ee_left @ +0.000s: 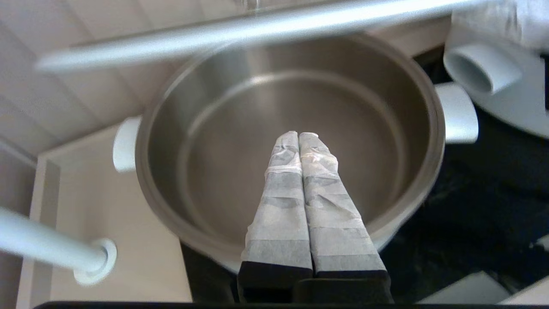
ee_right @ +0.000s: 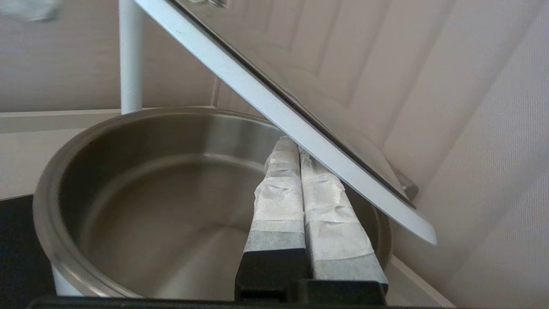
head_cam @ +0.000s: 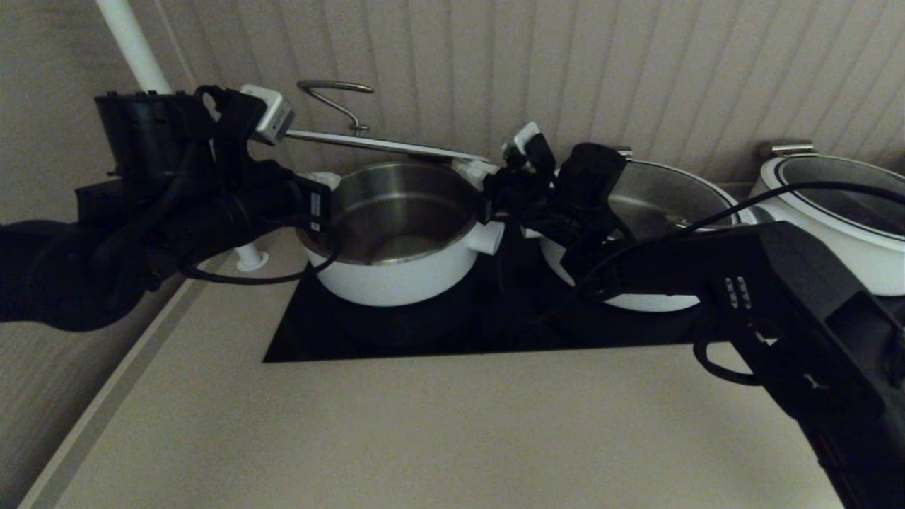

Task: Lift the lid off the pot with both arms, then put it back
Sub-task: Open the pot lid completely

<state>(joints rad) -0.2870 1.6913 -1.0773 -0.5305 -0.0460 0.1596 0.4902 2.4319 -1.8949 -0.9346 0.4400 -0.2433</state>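
The lid (head_cam: 382, 145) hangs above the pot (head_cam: 396, 272), seen edge-on and tilted, its left end higher; its steel loop handle (head_cam: 336, 88) sticks up near the left. The white pot stands open on the black cooktop (head_cam: 424, 332), its steel inside bare. My left gripper (head_cam: 324, 180) is at the pot's left rim, shut, its taped tips (ee_left: 299, 135) over the pot's inside (ee_left: 223, 128) and below the lid (ee_left: 257, 30). My right gripper (head_cam: 475, 170) is at the right rim, shut, its tips (ee_right: 291, 143) against the underside of the lid's white rim (ee_right: 300, 128).
A second white pot (head_cam: 636, 300) with its lid on stands just right of the first, behind my right arm; its stub handle (ee_left: 480, 71) is close by. A third pot (head_cam: 834, 233) is at far right. A white pole (head_cam: 134, 46) rises at back left. The wall is close behind.
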